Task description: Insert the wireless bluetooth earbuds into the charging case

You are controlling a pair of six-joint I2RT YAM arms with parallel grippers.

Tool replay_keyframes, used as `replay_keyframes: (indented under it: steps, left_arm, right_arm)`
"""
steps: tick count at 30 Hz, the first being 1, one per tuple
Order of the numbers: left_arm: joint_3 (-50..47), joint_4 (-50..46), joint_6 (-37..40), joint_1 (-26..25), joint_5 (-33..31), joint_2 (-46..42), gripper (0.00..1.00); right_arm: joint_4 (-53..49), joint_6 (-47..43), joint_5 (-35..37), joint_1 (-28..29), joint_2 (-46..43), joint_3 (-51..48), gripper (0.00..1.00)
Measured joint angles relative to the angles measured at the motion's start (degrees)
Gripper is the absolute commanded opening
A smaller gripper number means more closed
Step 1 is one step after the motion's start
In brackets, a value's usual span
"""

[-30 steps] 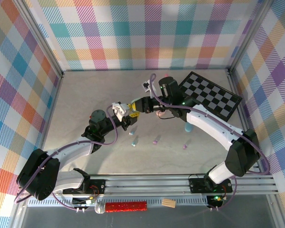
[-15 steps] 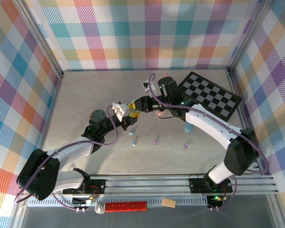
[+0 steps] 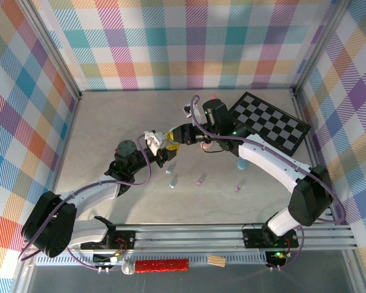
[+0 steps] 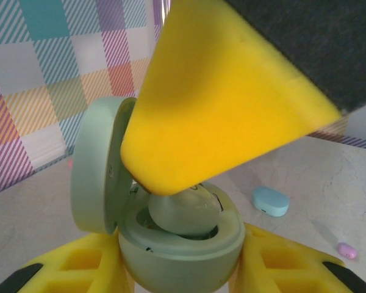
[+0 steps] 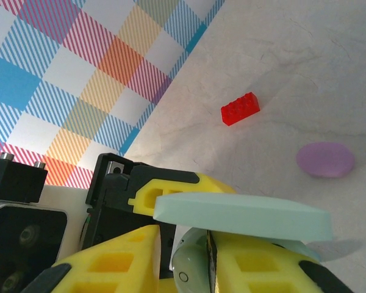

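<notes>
Left jaws: closed on the mint charging case [image 4: 180,259], one yellow pad on each side of its lower half. You're holding it above the middle of the bench [image 3: 110,116].
Case lid [image 4: 97,165]: swung open, standing upright on the left of the case in your left wrist view. It is edge-on in the right wrist view.
Mint earbud [image 4: 184,213]: it sits down in the well of the open case.
Right jaws: they reach the case from the far right side. One yellow finger [image 4: 219,104] comes down onto the top of the mint earbud. Your right wrist view shows the jaws slightly apart with a mint piece between them, but you cannot tell whether they grip it.
Loose earbuds: a blue one [image 3: 173,181] and a purple one [image 3: 200,180] lie near the middle of the bench, toward the near edge. Another purple one [image 3: 237,188] lies further right.
Blue case [image 3: 241,163]: on the bench beside the right arm, closed.
Purple case [image 5: 325,160]: flat on the bench, closed, near a red brick [image 5: 240,108].
Checkerboard [image 3: 269,122]: in the far right corner of the bench.
</notes>
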Motion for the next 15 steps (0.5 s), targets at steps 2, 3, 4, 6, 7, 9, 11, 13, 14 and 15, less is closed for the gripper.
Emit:
replay_keyframes:
  steps: [2,3,4,6,7,9,11,13,14,15]
  left_arm:
    - [0.0,0.2,0.0,0.0,0.0,0.0,0.37]
    - [0.0,0.3,0.0,0.0,0.0,0.0,0.37]
    - [0.0,0.3,0.0,0.0,0.0,0.0,0.37]
    - [0.0,0.4,0.0,0.0,0.0,0.0,0.37]
    - [0.0,0.4,0.0,0.0,0.0,0.0,0.37]
    - [0.0,0.4,0.1,0.0,0.2,0.0,0.37]
    - [0.0,0.4,0.3,0.0,0.7,0.0,0.37]
    - [0.0,0.4,0.5,0.0,1.3,0.0,0.37]
    - [0.0,0.4,0.5,0.0,1.6,0.0,0.37]
    - [0.0,0.4,0.5,0.0,2.0,0.0,0.38]
  right_arm:
    - [-0.4,-0.4,0.3,0.0,-1.0,0.0,0.31]
    - [-0.5,-0.8,0.4,0.0,-1.7,0.0,0.31]
    - [-0.4,-1.1,0.5,0.0,-2.5,0.0,0.32]
    - [-0.4,-1.5,0.7,0.0,-4.1,0.0,0.34]
    - [-0.3,-1.8,0.9,0.0,-5.0,0.0,0.34]
    - [-0.1,-2.4,0.9,0.0,-6.3,0.0,0.36]
    - [0.2,-2.8,0.9,0.0,-6.8,0.3,0.37]
    - [-0.6,-3.1,1.2,0.0,-6.1,1.9,0.37]
    - [-1.3,-3.4,1.5,0.0,-5.4,3.1,0.38]
    - [-2.5,-3.8,1.8,0.0,-4.3,4.9,0.38]
